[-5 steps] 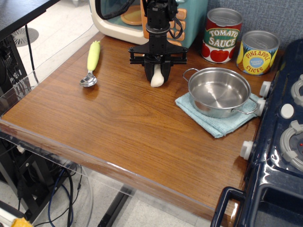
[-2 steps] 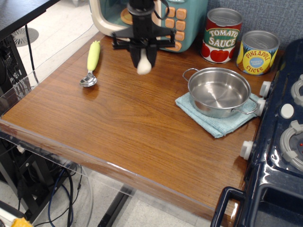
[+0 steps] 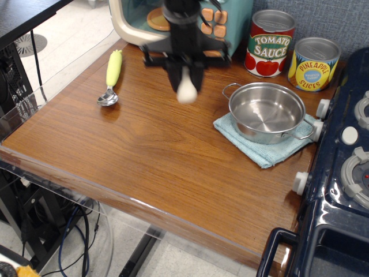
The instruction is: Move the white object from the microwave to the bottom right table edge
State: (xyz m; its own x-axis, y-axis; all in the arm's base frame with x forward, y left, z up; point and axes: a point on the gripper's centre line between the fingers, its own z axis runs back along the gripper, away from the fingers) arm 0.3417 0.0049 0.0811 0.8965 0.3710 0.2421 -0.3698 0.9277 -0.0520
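The white object (image 3: 186, 89) hung upright in the air, its rounded pale end pointing down (the upper part hidden in the pincer (image 3: 185, 74)). It was out of the cream-and-teal microwave (image 3: 230, 26), above the brown wood-grain surface (image 3: 155, 156) and well short of the bottom right edge.

**Where Everything Is Sitting on the Counter**

The microwave (image 3: 173, 23) is standing at the back of the counter (image 3: 144, 156), left of centre. To its right, two cans are lining the back wall: the sauce can (image 3: 271, 43), then the pineapple can (image 3: 314, 63) beside it. In front of the cans, a pot (image 3: 268, 112) is resting on a cloth (image 3: 259, 151). A stove (image 3: 340, 173) is occupying the right side, just beside the pot. A spoon (image 3: 112, 78) is lying at the left, in front of the microwave. The gripper (image 3: 185, 81) is hanging above the counter before the microwave, its jaws closed around the mushroom (image 3: 187, 91), between spoon and pot.
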